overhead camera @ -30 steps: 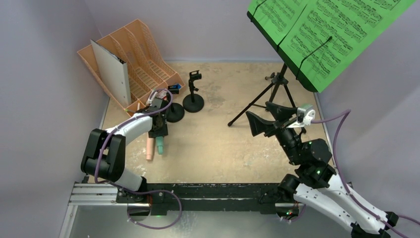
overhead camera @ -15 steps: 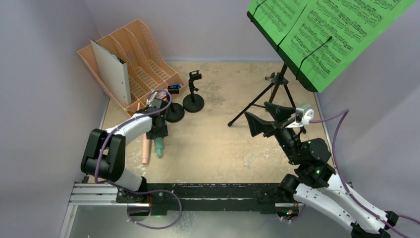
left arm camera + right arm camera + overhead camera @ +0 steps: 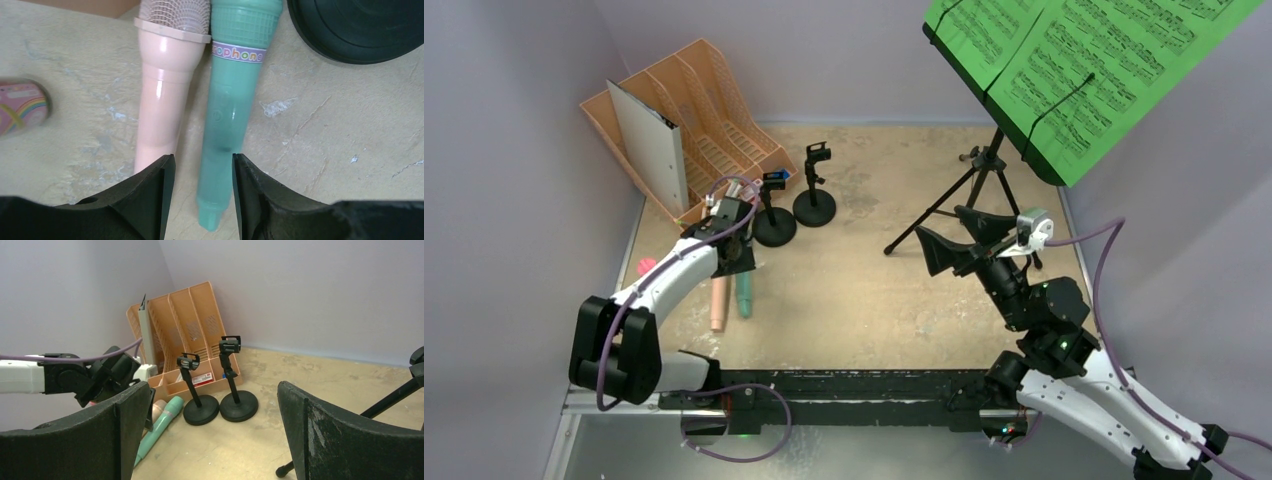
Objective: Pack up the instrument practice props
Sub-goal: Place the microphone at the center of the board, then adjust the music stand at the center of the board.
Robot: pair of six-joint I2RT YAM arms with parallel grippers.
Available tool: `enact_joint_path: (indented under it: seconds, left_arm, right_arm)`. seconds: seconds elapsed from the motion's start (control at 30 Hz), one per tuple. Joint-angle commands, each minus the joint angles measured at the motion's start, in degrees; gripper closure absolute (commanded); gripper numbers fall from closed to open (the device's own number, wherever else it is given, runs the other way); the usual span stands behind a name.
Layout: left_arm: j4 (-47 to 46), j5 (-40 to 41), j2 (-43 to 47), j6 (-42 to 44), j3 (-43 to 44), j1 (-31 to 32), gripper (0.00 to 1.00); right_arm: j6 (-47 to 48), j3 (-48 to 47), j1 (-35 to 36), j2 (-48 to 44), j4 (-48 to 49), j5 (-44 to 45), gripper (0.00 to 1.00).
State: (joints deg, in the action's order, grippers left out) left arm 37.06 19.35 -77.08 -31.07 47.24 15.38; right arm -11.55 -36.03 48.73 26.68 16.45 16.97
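The teal microphone [image 3: 230,115] and the pink microphone [image 3: 165,95] lie side by side on the table, heads toward the rack. My left gripper [image 3: 200,167] is open and straddles the teal handle, with a gap on its left side. From above, the left gripper [image 3: 734,262] hovers over the teal microphone [image 3: 744,293] and pink microphone [image 3: 717,300]. Two black clip poles [image 3: 774,212] [image 3: 814,190] stand just beyond them. The black tripod [image 3: 984,185] holds the green sheet music [image 3: 1094,70] at the back right. My right gripper [image 3: 964,238] is open and empty near the tripod's legs.
The orange file rack [image 3: 704,110] with a grey binder [image 3: 649,145] stands in the back left corner. A small pink rainbow-printed thing [image 3: 646,267] lies by the left wall. One clip pole's round base [image 3: 360,25] sits close to the teal microphone's head.
The left jaws have widened around the teal microphone. The left arm's elbow swung left and the gripper drew back a little. The pink microphone shifted slightly left. The right arm barely moved.
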Motion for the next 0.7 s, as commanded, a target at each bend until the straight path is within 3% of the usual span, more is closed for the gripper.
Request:
enact_joint_path:
  seconds: [0.0, 0.17, 0.37, 0.67]
  left_arm:
    - [1.58, 3.70, 3.15, -1.72, 0.40, -0.52, 0.52]
    - [-1.07, -3.69, 5.05, -1.32, 0.15, -0.52, 0.52]
    - [-8.51, -12.36, 13.88, 1.50, -1.19, -0.52, 0.50]
    - [-7.94, -4.94, 25.38, 9.07, 3.66, -0.52, 0.29]
  right_arm:
    - [-0.14, -0.35, 0.05, 0.29, 1.57, 0.05, 0.01]
    - [-0.05, -0.45, 0.01, 0.68, 1.28, 0.78, 0.01]
    - [0.56, -0.12, 0.01, 2.66, 1.49, 4.28, 0.01]
    - [2.67, 0.75, 0.07, 5.50, 2.56, 13.62, 0.01]
